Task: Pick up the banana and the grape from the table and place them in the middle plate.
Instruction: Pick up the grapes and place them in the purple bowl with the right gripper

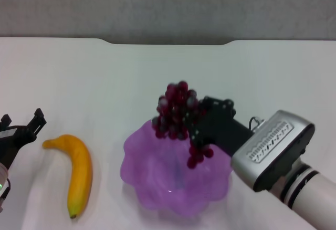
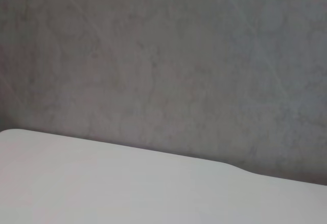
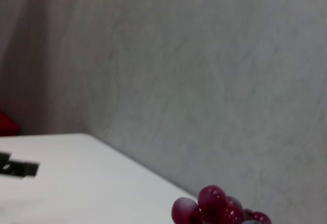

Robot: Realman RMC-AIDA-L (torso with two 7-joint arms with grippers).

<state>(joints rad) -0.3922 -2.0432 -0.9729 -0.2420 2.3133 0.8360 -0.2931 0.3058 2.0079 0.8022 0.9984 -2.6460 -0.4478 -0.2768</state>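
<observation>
Plain grey wall (image 1: 168,7) behind; something red (image 3: 6,124) at its foot, can't ID.

Place: looking like a robot test bench or lab, not a home
Table (image 1: 105,77): lying plain white and bare, its far edge notched
Wall (image 1: 168,7): standing blank and grey right behind it
Props: banana (image 1: 77,173), grape (image 1: 176,112) and purple middle plate (image 1: 157,188) sitting as staged items

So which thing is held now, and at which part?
The right gripper holds the grape bunch around its middle, above the middle plate. The left gripper holds nothing.
</observation>
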